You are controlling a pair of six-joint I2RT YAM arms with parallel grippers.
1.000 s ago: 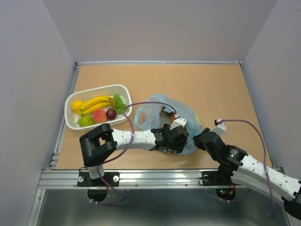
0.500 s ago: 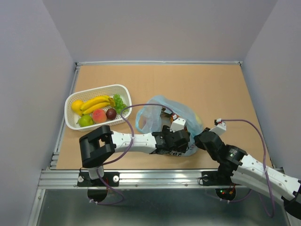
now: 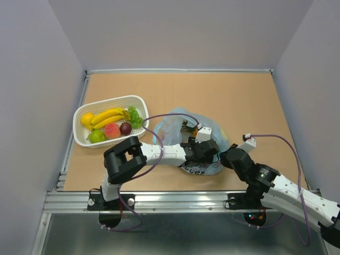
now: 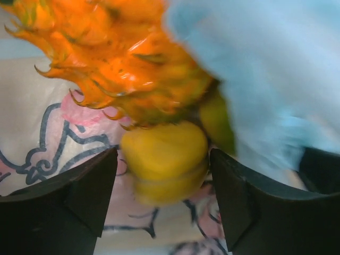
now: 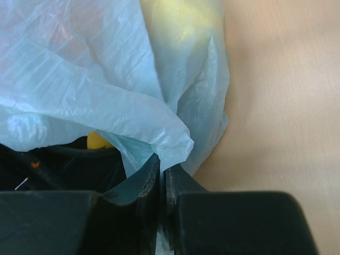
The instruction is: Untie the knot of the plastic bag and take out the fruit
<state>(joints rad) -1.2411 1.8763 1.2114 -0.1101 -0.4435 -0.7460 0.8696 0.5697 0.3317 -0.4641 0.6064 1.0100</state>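
The light-blue plastic bag lies mid-table with its mouth open; the knot is out of view. My left gripper reaches inside it. In the left wrist view its jaws stand open on either side of a yellow fruit, with narrow gaps at both fingers. Above that lie an orange pineapple and a green fruit. My right gripper is shut on a fold of the bag at its right edge. Another yellow fruit shows through the film.
A white slotted basket stands at the left with bananas, a lemon, grapes, a peach and a plum. Grey walls close the left, right and back sides. A metal rail runs along the front edge.
The left arm's elbow has swung right and forward, pushing its gripper deeper into the bag. The bag film has shifted a little. The right arm has stayed put.
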